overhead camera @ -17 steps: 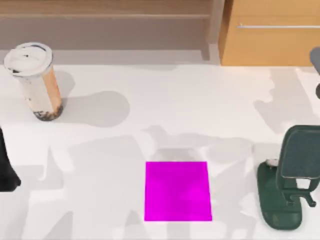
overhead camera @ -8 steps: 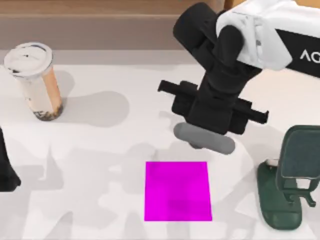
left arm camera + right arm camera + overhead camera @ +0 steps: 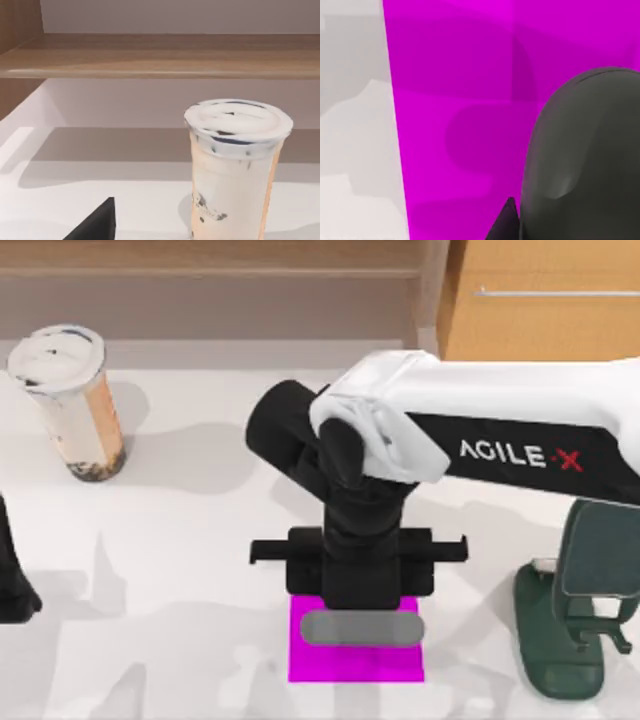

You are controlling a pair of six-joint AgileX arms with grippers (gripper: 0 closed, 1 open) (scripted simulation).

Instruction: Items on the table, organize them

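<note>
My right gripper (image 3: 360,625) pinches the mouse (image 3: 360,628) directly above the magenta pad (image 3: 352,665) on the counter (image 3: 200,570). The cup (image 3: 68,400) stands well off to its left, the phone stand (image 3: 560,640) to its right. My left gripper (image 3: 12,580) sits parked at the counter's left edge; I cannot tell its state.

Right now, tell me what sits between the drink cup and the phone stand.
In the top view, the right gripper holding the mouse over the magenta pad.

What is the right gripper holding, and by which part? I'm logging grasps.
The right gripper holds the grey mouse over the magenta mat; where on its body it grips is hidden. The left gripper holds nothing.
</note>
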